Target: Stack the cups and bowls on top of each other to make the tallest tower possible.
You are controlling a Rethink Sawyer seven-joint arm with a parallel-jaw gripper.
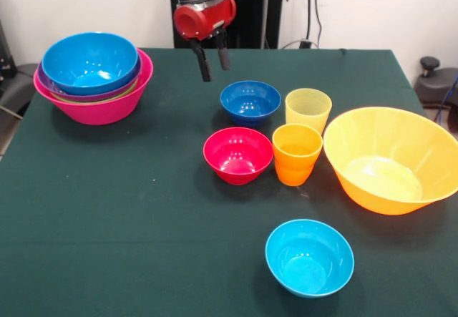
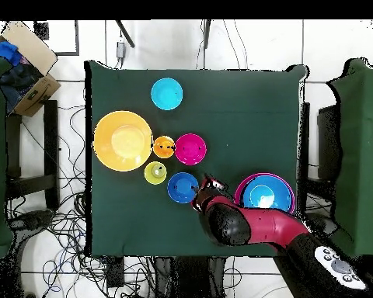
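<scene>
Eight bowls, two cups, one gripper hanging empty

Four bowls are sitting nested as the tower (image 1: 94,77) at the upper left of the front view: the large pink bowl (image 1: 100,106) is serving as base, with a green rim and a purple rim showing inside it and the sky blue bowl (image 1: 90,62) lying on top. Overhead, this stack is appearing at lower right, partly under the arm.

Loose items are standing on the green table (image 1: 107,210). The dark blue bowl (image 1: 250,101) is sitting at centre, with the pale yellow cup (image 1: 308,109) just beside it to the right. The red bowl (image 1: 237,154) is resting below the dark blue one, and the orange cup (image 1: 296,153) is standing right beside it, under the yellow cup. The large orange bowl (image 1: 390,159) is occupying the right edge. The cyan bowl (image 1: 309,257) is lying alone at lower centre, well apart.

The gripper (image 1: 213,61) is hanging at top centre, fingers parted, gripping nothing, above and left of the dark blue bowl
</scene>
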